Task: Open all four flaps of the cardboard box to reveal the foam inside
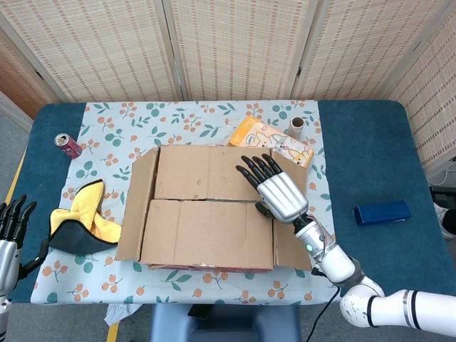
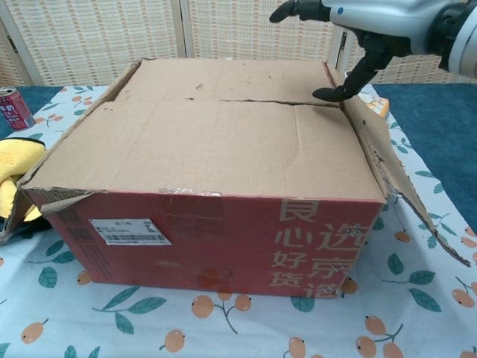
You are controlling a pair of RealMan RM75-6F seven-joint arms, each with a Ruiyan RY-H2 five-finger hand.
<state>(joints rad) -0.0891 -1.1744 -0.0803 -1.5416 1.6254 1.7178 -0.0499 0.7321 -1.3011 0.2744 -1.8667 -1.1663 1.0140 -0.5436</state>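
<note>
The cardboard box [image 1: 206,206] [image 2: 216,171] stands mid-table with its two long top flaps lying shut, meeting at a seam across the middle. Both short side flaps, left [image 1: 137,203] and right [image 1: 292,228], hang outward. No foam shows. My right hand [image 1: 274,189] [image 2: 365,30] hovers with fingers spread over the box's right end, above the seam; its thumb [image 2: 332,93] reaches down near the seam's right end. My left hand [image 1: 11,228] stays at the far left edge of the head view, off the table, fingers apart and holding nothing.
A yellow and black cloth [image 1: 82,221] lies left of the box. A red can [image 1: 68,144] stands far left. An orange snack pack [image 1: 271,142] and a cardboard tube [image 1: 296,127] sit behind the box. A blue case [image 1: 382,212] lies to the right.
</note>
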